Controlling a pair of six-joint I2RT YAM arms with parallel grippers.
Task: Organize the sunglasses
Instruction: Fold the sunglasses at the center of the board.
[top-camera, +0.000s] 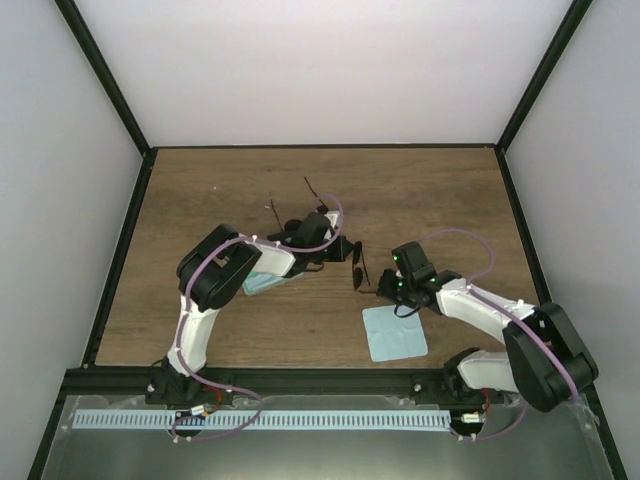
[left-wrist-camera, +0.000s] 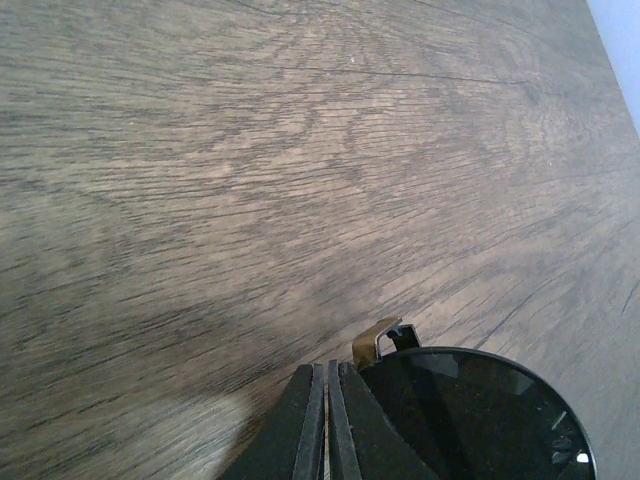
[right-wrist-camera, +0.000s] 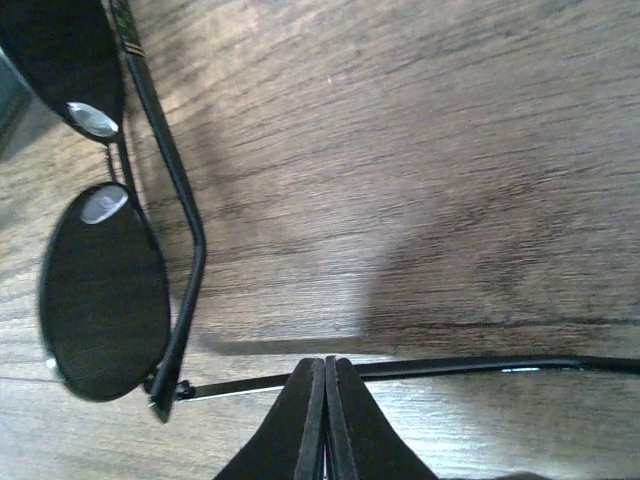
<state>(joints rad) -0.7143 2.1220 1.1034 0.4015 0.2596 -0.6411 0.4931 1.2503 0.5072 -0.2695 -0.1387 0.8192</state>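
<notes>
One pair of sunglasses (top-camera: 359, 272) hangs between my two grippers at mid-table, just above the wood. My right gripper (top-camera: 379, 290) (right-wrist-camera: 325, 362) is shut on its thin black arm (right-wrist-camera: 480, 367); its round dark lens (right-wrist-camera: 105, 290) sits to the left in the right wrist view. My left gripper (top-camera: 343, 250) (left-wrist-camera: 327, 368) is shut, and the gold hinge piece (left-wrist-camera: 375, 345) of the other lens (left-wrist-camera: 470, 420) runs into its fingertips. Another pair of sunglasses (top-camera: 291, 224) lies behind the left wrist, arms spread toward the back.
A light blue cloth (top-camera: 393, 333) lies flat in front of the right arm. A second blue cloth (top-camera: 262, 284) is partly hidden under the left forearm. Black frame rails border the wooden table (top-camera: 200, 200), with white walls around.
</notes>
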